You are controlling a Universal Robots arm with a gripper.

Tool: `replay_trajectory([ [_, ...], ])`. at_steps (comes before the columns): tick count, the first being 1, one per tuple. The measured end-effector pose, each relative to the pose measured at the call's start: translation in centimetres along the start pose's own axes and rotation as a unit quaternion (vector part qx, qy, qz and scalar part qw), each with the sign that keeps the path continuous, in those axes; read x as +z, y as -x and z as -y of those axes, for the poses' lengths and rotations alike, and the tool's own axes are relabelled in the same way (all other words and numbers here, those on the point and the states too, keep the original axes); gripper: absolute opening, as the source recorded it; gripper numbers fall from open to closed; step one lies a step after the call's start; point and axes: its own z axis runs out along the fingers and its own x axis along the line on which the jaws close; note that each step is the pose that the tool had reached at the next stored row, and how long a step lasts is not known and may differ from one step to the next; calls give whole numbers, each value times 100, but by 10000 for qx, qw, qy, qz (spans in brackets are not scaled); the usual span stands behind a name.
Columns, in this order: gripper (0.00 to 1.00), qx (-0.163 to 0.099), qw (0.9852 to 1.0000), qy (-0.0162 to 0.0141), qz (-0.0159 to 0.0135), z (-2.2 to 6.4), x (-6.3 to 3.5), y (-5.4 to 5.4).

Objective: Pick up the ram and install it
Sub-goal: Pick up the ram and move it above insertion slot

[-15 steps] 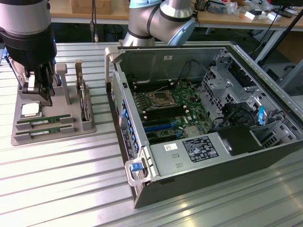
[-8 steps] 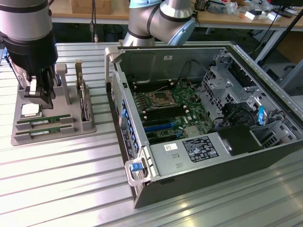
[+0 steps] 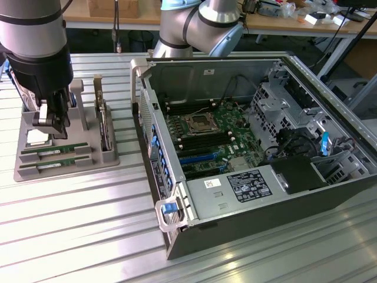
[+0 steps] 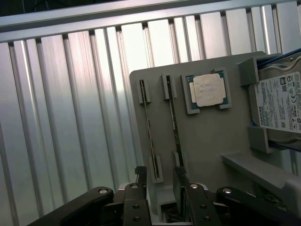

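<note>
Two long, thin green circuit-board ram sticks (image 3: 56, 151) (image 4: 149, 127) lie side by side in one grey moulded plastic holder (image 3: 68, 171) (image 4: 207, 136) at the exterior view's left. The same holder carries one square silver processor chip (image 3: 36, 137) (image 4: 208, 89) and one large silver hard drive with a white label (image 3: 105, 127) (image 4: 281, 101). One open metal computer case (image 3: 265, 227) takes up the exterior view's right. It contains one green motherboard (image 3: 219, 134) with one square processor socket (image 3: 196, 123). One black gripper (image 3: 53, 125) (image 4: 159, 176) has two fingers (image 4: 141, 188).
</note>
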Motion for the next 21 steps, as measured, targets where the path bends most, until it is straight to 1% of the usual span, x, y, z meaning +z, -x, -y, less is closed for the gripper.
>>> replay_trajectory([
  [21,36,0,10000,0,0,9,206,-5],
])
